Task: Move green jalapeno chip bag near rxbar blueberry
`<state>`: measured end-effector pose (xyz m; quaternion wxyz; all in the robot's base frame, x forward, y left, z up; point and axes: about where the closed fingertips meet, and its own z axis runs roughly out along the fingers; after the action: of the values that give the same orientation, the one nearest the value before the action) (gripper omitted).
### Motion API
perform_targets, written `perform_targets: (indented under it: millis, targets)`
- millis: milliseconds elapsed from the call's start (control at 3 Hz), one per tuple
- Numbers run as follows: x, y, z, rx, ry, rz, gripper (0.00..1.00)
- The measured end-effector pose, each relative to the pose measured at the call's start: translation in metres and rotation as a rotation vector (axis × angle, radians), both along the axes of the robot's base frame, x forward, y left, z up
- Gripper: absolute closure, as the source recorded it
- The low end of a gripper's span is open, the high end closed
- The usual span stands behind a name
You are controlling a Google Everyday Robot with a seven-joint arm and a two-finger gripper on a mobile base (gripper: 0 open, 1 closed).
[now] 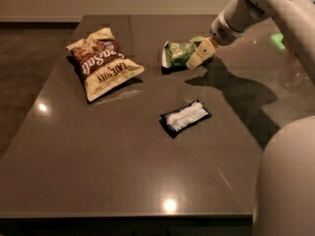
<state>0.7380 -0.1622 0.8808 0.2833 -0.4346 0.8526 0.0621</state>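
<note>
The green jalapeno chip bag [178,53] lies on the dark table [98,146] at the back, right of centre. It is a small wrinkly light-green bag with white edges. The rxbar blueberry [185,117] lies flat near the table's middle, in front of the bag; it is dark blue with a pale centre panel. My gripper [199,56] comes in from the upper right and sits at the green bag's right end, covering that end.
A larger brown-and-cream chip bag [103,63] lies at the back left of the table. My arm [266,4] spans the upper right, and the robot's pale body [288,181] fills the lower right corner. The table's front edge runs along the bottom.
</note>
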Motion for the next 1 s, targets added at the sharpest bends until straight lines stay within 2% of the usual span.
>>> perform_targets:
  millis: [333,1000]
  targets:
    - [0.0097,0.0018,-0.0053,-0.007,0.001,-0.036,0.17]
    - [0.0125,0.0017,-0.0053,0.002,-0.007,-0.064,0.64]
